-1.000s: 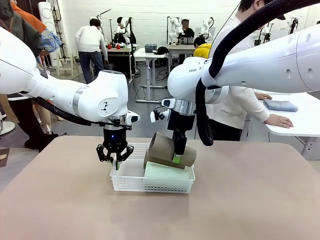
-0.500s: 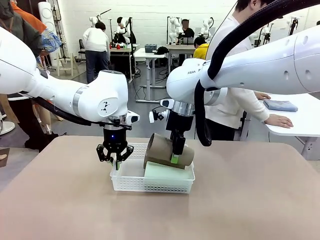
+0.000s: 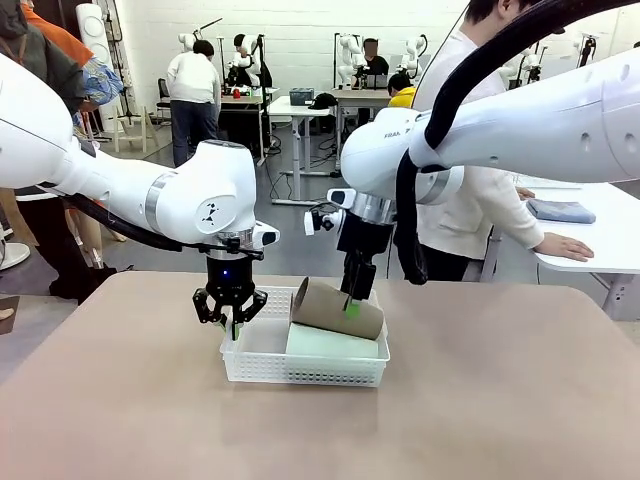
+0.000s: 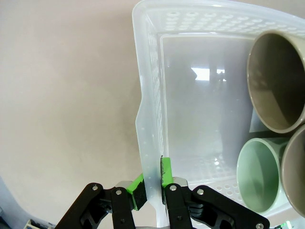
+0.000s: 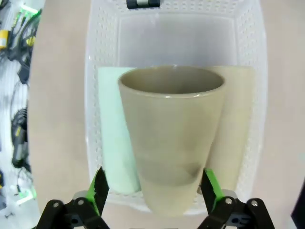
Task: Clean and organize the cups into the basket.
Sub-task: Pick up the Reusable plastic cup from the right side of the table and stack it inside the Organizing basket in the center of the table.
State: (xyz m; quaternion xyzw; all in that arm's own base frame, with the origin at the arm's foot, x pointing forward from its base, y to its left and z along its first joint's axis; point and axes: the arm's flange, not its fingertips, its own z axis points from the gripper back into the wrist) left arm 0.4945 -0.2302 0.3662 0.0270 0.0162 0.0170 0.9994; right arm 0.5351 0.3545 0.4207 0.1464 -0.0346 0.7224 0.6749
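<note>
The white basket point(image 3: 304, 363) sits near the middle of the table point(image 3: 500, 400). The left gripper point(image 3: 231, 322) is clamped on the rim of its left short end, one finger inside the wall and one outside. The right gripper point(image 3: 352, 303) hangs just above the right part of the basket, its jaws spread wide, clear of the tan cup point(image 3: 337, 308) between them. That cup lies on its side on top of a mint-green cup point(image 3: 330, 343) and another tan cup point(image 5: 234, 129) lying in the basket, mouths facing left.
</note>
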